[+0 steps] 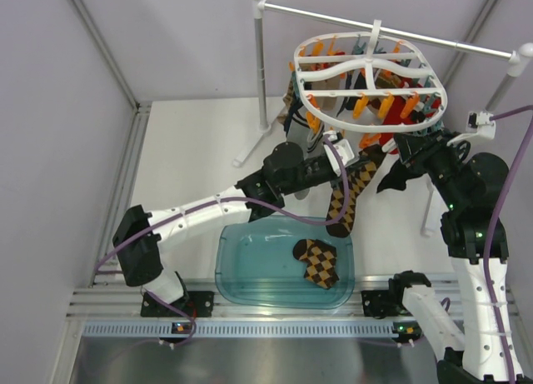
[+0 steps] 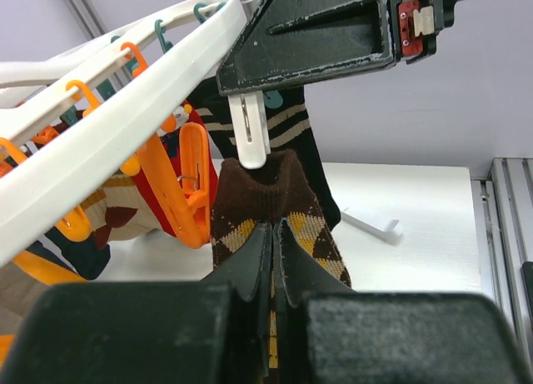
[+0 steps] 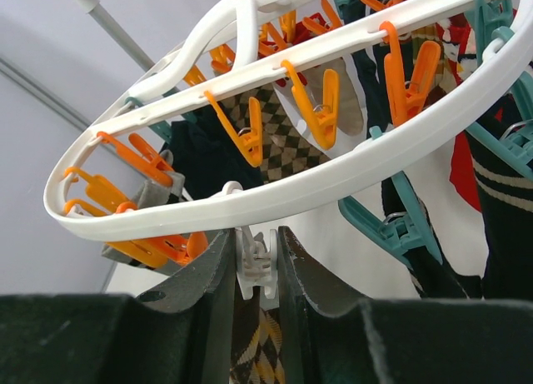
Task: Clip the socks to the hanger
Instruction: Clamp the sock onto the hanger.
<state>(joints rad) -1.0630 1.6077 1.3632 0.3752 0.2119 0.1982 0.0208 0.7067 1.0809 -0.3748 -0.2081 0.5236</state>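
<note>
One brown and mustard diamond-check sock hangs from my left gripper, which is shut on its upper part just below the cuff. The cuff's top edge meets the tip of a white clip under the white oval hanger. My right gripper is shut on that white clip, squeezing its handles right under the hanger ring. I cannot tell whether the cuff sits between the clip's jaws. The other checked sock lies in the teal tray.
The hanger hangs from a white rod on poles at the back. Orange clips and teal clips dangle around the white clip, several holding other socks. The tray stands near the arm bases.
</note>
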